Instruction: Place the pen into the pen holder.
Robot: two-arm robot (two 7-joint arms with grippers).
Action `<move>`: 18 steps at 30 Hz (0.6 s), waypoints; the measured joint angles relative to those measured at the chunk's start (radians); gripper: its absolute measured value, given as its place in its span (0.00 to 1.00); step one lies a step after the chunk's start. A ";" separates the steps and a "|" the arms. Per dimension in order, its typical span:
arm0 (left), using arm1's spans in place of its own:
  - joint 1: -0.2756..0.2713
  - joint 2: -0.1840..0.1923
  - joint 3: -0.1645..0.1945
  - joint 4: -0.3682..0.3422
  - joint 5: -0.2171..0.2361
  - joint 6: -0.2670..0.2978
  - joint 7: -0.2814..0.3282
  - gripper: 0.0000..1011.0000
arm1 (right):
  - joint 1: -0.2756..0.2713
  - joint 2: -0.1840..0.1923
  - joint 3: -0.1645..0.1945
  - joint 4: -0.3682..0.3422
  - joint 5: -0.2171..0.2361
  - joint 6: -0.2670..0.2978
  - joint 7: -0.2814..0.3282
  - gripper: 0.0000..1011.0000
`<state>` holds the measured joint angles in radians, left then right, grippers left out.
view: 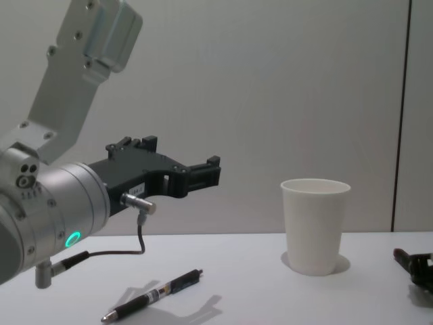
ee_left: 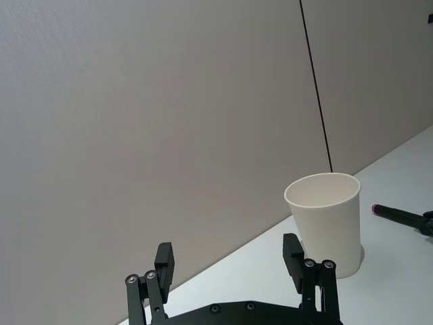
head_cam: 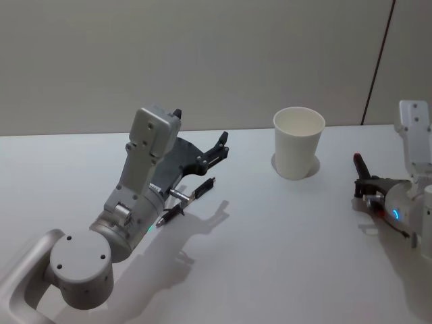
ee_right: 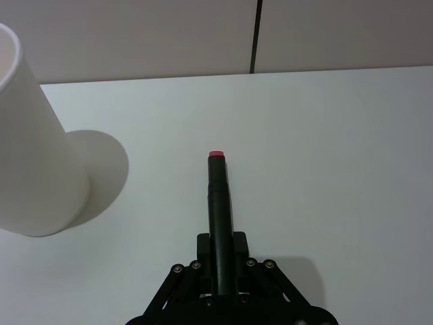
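Observation:
The pen holder (head_cam: pixel 298 145) is a plain white paper cup standing upright on the table's far side, also seen in the chest view (view: pixel 314 223). My right gripper (ee_right: pixel 221 245) rests low on the table to the cup's right, shut on a black pen (ee_right: pixel 218 196) with a red end that points toward the back wall. My left gripper (head_cam: pixel 200 128) hangs open and empty in the air to the cup's left, its fingers (ee_left: pixel 292 256) spread wide. A second black pen (head_cam: pixel 187 201) lies flat on the table under the left arm (view: pixel 157 294).
A white table (head_cam: pixel 283 243) runs to a plain wall with a dark vertical seam (head_cam: pixel 378 61). Bare table lies between the two arms and in front of the cup. A cable (view: pixel 139 237) hangs from the left wrist.

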<state>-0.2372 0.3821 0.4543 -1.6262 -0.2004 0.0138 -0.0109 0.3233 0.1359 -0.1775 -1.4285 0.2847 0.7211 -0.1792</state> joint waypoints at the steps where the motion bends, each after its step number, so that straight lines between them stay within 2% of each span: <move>1: 0.000 0.000 0.000 0.000 0.000 0.000 0.000 0.99 | 0.000 0.000 0.000 0.000 0.000 0.000 0.000 0.18; 9: 0.000 0.000 0.000 0.000 0.000 0.000 0.000 0.99 | -0.002 0.000 0.000 0.001 -0.003 -0.009 0.004 0.18; 18: 0.000 0.000 0.000 0.000 0.000 0.000 0.000 0.99 | -0.012 0.003 -0.002 -0.005 -0.032 -0.072 0.022 0.18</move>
<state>-0.2372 0.3821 0.4542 -1.6262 -0.2003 0.0138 -0.0109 0.3113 0.1384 -0.1799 -1.4335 0.2531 0.6494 -0.1571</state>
